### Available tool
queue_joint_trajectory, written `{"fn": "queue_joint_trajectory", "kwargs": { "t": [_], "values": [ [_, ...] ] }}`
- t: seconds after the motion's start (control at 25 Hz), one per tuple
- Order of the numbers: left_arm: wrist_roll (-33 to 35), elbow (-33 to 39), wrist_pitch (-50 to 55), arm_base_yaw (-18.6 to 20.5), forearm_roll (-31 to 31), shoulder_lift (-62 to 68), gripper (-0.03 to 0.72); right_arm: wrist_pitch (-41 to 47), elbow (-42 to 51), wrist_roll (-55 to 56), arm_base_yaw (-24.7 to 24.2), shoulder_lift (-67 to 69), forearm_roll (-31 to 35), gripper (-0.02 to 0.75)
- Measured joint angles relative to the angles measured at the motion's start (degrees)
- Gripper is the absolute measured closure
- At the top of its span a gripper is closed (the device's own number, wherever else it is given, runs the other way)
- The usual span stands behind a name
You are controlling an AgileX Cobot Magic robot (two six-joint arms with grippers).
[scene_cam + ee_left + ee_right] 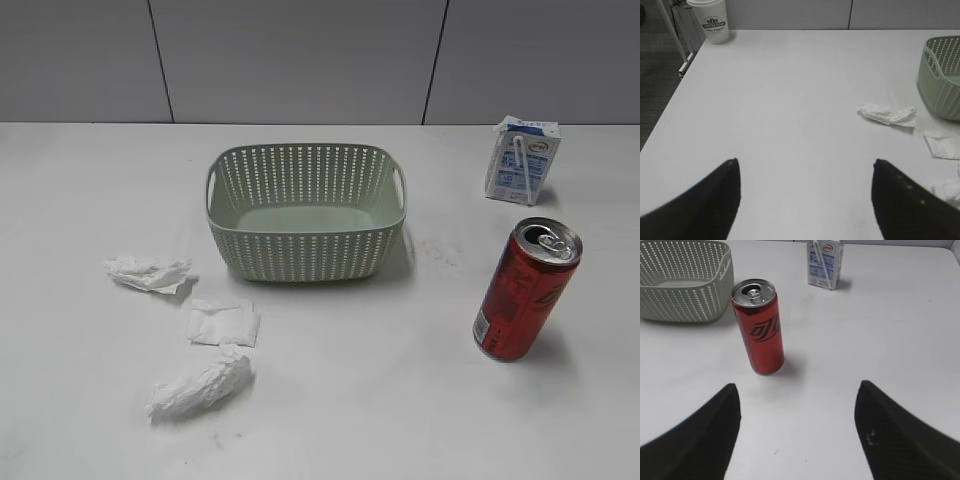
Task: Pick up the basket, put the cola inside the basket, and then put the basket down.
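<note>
The sage-green basket (305,212) stands empty on the white table, back centre. It also shows at the right edge of the left wrist view (942,77) and top left of the right wrist view (685,280). The red cola can (526,288) stands upright at the right, apart from the basket. In the right wrist view the can (760,332) stands just ahead and left of my open, empty right gripper (796,392). My left gripper (805,162) is open and empty over bare table, far left of the basket. Neither gripper shows in the exterior view.
A blue-and-white drink carton (522,160) stands at the back right. Three crumpled white tissues (150,272) (225,323) (200,388) lie left and in front of the basket. A paper coffee cup (710,20) stands at the table's far left corner; the table edge (670,105) runs beside it.
</note>
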Motion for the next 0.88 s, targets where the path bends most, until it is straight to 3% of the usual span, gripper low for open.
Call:
{"fn": "queue_joint_trajectory", "kwargs": {
  "t": [0.88],
  "values": [
    [-0.12,0.0,0.0,0.0,0.91,0.0,0.099,0.0,0.0,0.01,0.0,0.0,0.0,0.2]
  ]
}}
